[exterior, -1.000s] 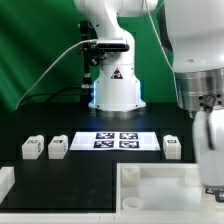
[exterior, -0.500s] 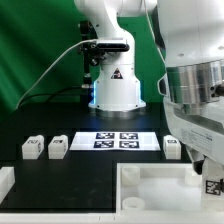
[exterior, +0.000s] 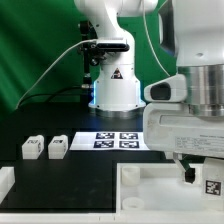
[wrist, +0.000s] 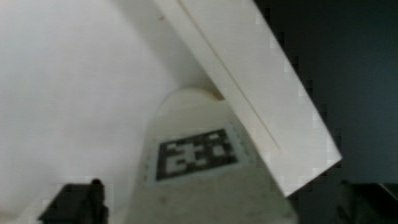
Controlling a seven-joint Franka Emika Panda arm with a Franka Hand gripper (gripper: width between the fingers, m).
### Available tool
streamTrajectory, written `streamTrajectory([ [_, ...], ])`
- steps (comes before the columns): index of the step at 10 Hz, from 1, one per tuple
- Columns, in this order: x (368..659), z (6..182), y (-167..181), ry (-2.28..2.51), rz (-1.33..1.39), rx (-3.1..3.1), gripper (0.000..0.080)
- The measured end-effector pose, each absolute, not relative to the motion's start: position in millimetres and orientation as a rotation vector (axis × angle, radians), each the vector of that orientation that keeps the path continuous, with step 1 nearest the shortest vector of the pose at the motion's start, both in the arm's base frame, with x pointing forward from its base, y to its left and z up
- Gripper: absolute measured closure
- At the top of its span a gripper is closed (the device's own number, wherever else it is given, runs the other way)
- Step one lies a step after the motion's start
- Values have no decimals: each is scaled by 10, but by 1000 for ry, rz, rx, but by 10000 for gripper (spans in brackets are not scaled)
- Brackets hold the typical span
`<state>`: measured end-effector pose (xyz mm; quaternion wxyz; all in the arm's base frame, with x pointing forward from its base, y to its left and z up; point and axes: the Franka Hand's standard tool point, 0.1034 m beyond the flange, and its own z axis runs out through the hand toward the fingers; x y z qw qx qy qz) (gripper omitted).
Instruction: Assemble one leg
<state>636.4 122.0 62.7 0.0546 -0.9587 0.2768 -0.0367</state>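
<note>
Gripper (exterior: 190,172) low at lower right of exterior view, fingers mostly hidden; open, holding nothing. Leg (wrist: 199,150) fills wrist view centre, by tray (exterior: 150,185). Likely light, rigid, smooth plastic; pinch flat opposite faces mid-length.

Open desk (exterior: 30,178) lies btwn the two legs (exterior: 45,148) at the exterior view's left and the tray part (exterior: 150,190). Arm body blocks that view's right side. Marker board (exterior: 110,141) lies flat; no obstruction above it.
</note>
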Motion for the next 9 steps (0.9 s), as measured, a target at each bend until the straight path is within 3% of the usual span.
streamTrajectory([
  [1,6361,623,1218,891,-107,-2893,179],
  [2,6361,623,1217,918,-105,-2883,357],
  [3,6341,608,1211,1125,-81,-2802,357],
  [4,6329,601,1182,1238,-68,-2757,508],
  [9,6328,591,1183,2093,60,-2114,508],
])
